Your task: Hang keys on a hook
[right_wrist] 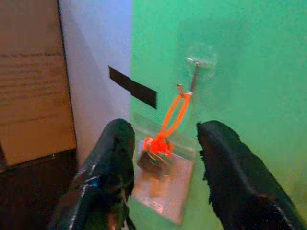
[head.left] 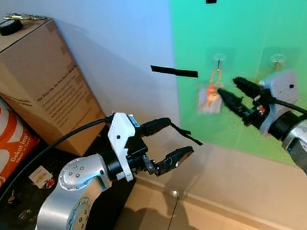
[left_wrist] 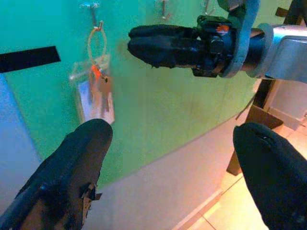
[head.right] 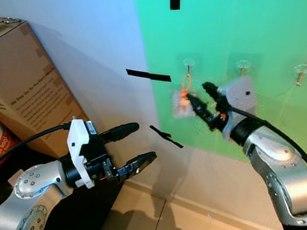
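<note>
Currently the right tool stands with its two fingers spread and nothing between them, tips aimed at the green wall panel. Directly ahead of those tips, close but apart from them, the keys hang by an orange cord loop from the hook; in the right wrist view the bundle sits between the two fingers' lines of reach, just beyond their ends. The long axis of loop and keys runs vertically down the panel, and a clear plastic tag lies flat behind the keys.

The left tool is also spread wide and empty, positioned lower and farther out from the wall, well apart from the keys. The right tool is therefore the nearer one.

Judged from this position, the loop is already seated on the hook, so the hanging appears complete; the right tool needs only a straight pull-back away from the panel, avoiding the cord.
</note>
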`<state>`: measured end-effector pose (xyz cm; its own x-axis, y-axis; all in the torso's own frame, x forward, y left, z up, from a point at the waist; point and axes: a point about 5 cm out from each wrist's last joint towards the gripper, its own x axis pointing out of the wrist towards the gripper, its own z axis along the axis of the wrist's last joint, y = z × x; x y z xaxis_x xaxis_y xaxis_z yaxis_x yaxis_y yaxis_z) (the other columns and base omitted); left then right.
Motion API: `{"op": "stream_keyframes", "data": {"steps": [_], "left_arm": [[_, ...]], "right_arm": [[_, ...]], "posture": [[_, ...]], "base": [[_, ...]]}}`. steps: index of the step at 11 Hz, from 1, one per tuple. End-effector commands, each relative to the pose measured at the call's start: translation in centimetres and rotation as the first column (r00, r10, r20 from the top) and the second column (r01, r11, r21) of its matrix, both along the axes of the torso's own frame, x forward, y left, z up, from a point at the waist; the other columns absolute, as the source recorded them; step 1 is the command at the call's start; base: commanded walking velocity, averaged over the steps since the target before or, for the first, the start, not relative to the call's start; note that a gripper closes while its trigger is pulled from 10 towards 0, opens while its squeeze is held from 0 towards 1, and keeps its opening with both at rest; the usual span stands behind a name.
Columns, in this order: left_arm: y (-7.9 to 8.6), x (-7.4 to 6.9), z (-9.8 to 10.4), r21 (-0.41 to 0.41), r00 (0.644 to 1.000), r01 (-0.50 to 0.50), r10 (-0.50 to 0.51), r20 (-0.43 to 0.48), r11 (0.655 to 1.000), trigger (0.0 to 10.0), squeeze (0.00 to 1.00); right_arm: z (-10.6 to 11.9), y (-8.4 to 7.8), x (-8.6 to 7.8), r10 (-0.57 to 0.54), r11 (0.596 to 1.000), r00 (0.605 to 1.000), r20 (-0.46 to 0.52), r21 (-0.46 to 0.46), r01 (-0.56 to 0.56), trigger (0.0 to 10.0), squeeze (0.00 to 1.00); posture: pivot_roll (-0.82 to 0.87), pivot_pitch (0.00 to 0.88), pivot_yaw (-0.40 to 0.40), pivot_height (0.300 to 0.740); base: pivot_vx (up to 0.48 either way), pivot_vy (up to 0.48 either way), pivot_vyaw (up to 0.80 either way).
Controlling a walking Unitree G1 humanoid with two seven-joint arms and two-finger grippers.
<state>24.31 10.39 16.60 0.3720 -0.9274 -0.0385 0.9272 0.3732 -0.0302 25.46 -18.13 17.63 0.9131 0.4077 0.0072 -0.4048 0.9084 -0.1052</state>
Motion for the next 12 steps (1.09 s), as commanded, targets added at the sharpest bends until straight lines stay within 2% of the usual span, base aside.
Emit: {"op": "stream_keyframes", "data": {"steps": [1, 2, 3, 4, 5, 6, 7, 9, 10, 11, 12], "left_arm": [[0.0, 0.1, 0.1, 0.002, 1.0, -0.005, 0.005, 0.008, 1.0, 10.0, 1.0], [0.0, 0.0, -0.1, 0.007, 1.0, -0.015, 0.015, 0.005, 1.0, 10.0, 1.0], [0.3, 0.2, -0.8, 0.035, 0.997, -0.081, 0.08, 0.006, 0.996, 10.0, 1.0], [0.7, 0.7, -2.1, 0.101, 0.979, -0.205, 0.203, 0.028, 0.974, 10.0, 1.0], [1.9, 1.0, -4.3, 0.194, 0.916, -0.401, 0.398, 0.056, 0.895, 10.0, 1.0], [2.6, 0.5, -5.5, 0.223, 0.861, -0.506, 0.505, 0.065, 0.833, 10.0, 0.91], [3.0, -0.2, -6.3, 0.251, 0.825, -0.56, 0.561, 0.073, 0.79, 10.0, 0.65], [3.7, -0.3, -6.7, 0.234, 0.773, -0.632, 0.624, 0.115, 0.739, 10.0, 0.48], [4.6, -0.5, -7.4, 0.21, 0.718, -0.692, 0.688, 0.105, 0.69, 10.0, 0.38], [5.6, -1.3, -8.8, 0.219, 0.652, -0.746, 0.757, 0.049, 0.629, 10.0, 0.33], [5.9, -1.5, -9.2, 0.226, 0.62, -0.769, 0.783, 0.04, 0.598, 10.0, 0.32]], "right_arm": [[-0.7, 0.5, -0.5, 0.034, 0.999, 0.999, -0.039, -0.025, -0.035, 10.0, 1.0], [-1.8, 0.3, -0.6, -0.003, 0.999, 0.998, -0.068, -0.033, 0.001, 10.0, 1.0], [-2.9, -0.1, -0.7, -0.08, 0.997, 0.99, -0.119, 0.0, 0.081, 10.0, 1.0], [-3.9, 0.3, -1.2, -0.101, 0.994, 0.981, -0.164, 0.024, 0.106, 10.0, 1.0], [-5.6, 1.7, -2.3, -0.036, 0.999, 0.982, -0.184, -0.032, 0.031, 10.0, 1.0], [-6.7, 2.2, -2.9, -0.051, 0.998, 0.98, -0.191, -0.041, 0.044, 10.0, 1.0], [-7.6, 2.2, -2.9, -0.1, 0.995, 0.973, -0.207, -0.031, 0.095, 10.0, 1.0], [-8.2, 2.3, -2.5, -0.138, 0.99, 0.97, -0.198, -0.015, 0.138, 10.0, 1.0], [-8.4, 3.1, -2.6, -0.1, 0.994, 0.973, -0.21, 0.01, 0.105, 10.0, 1.0], [-8.6, 3.5, -2.5, -0.09, 0.995, 0.969, -0.23, 0.021, 0.098, 10.0, 1.0], [-8.9, 3.4, -2.4, -0.085, 0.996, 0.969, -0.233, 0.015, 0.091, 10.0, 1.0]], "posture": [[-0.04, 0.0, 0.088, 0.74], [-0.04, 0.0, 0.084, 0.74], [-0.05, 0.0, 0.082, 0.74], [-0.05, 0.0, 0.081, 0.74], [-0.05, 0.0, 0.08, 0.74], [-0.05, 0.0, 0.078, 0.74], [-0.04, 0.0, 0.074, 0.74], [-0.02, 0.0, 0.054, 0.74], [-0.02, 0.0, 0.051, 0.74], [-0.03, 0.0, 0.044, 0.74], [-0.03, 0.0, 0.032, 0.74]], "base": [[0.0, 0.0, 0.0], [0.0, 0.0, 0.0], [0.0, 0.0, 0.0], [0.0, 0.0, 0.0], [0.0, 0.0, 0.8], [0.0, 0.0, 0.8], [0.0, 0.0, 0.8], [0.0, 0.0, 0.8], [0.0, 0.0, 0.8], [0.0, 0.0, 0.8], [0.0, 0.0, 0.8]]}}
